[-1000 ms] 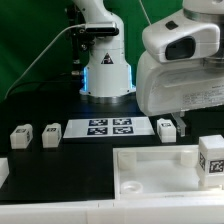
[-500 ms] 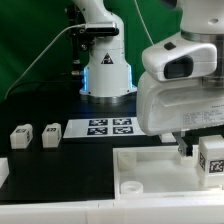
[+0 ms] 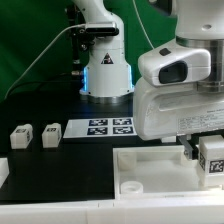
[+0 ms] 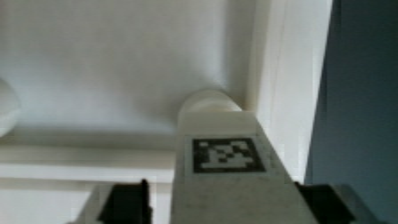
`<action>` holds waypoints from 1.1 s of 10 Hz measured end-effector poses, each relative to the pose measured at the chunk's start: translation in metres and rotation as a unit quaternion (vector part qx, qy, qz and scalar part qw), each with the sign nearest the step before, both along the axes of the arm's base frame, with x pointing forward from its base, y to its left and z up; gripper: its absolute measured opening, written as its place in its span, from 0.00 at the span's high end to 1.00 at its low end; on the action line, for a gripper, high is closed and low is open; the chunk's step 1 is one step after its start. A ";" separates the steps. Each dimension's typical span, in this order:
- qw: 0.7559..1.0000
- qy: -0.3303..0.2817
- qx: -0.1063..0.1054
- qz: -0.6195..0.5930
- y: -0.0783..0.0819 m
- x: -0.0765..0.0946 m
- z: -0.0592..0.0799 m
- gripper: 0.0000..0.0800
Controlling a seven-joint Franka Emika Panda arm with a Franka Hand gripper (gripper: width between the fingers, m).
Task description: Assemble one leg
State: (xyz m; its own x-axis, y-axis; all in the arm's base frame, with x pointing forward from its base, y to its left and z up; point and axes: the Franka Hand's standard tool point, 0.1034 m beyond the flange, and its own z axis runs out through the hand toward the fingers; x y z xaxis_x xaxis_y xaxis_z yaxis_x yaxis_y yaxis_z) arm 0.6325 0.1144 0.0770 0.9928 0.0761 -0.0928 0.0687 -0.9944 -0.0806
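The work area is a black table in front of a green backdrop. The arm's white base stands at the rear. The marker board lies flat on the table directly in front of the base and serves as the reference here.

Leg position: the leg is toward the exterior view's right of the marker board and nearer the camera. It stands upright over the right-hand part of the large white square panel, with its tag face turned outward. Whether its lower end touches the panel cannot be told.

Finger state: in the wrist view the two dark fingers flank the leg, one on each side. A thin strip of background shows between the left finger and the leg. They are therefore spread apart and not clamped on it. The bulky white wrist housing hangs above the leg, to the exterior view's right of the marker board.

Other parts: two more tagged blocks sit side by side on the table, just to the exterior view's left of the marker board.
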 end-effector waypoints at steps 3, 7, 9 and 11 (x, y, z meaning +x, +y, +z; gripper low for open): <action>1.000 0.000 0.000 0.000 0.000 0.000 0.000 0.64; 0.997 -0.007 -0.002 -0.075 0.001 0.003 0.000 0.63; 0.983 -0.003 -0.003 -0.186 0.000 0.005 -0.001 0.63; 0.942 -0.014 0.005 -0.335 -0.002 0.004 -0.001 0.63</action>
State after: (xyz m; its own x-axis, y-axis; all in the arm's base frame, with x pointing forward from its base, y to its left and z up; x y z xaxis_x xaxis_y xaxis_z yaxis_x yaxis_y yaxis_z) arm 0.6363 0.1125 0.0756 0.8201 -0.5681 -0.0690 -0.5722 -0.8144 -0.0967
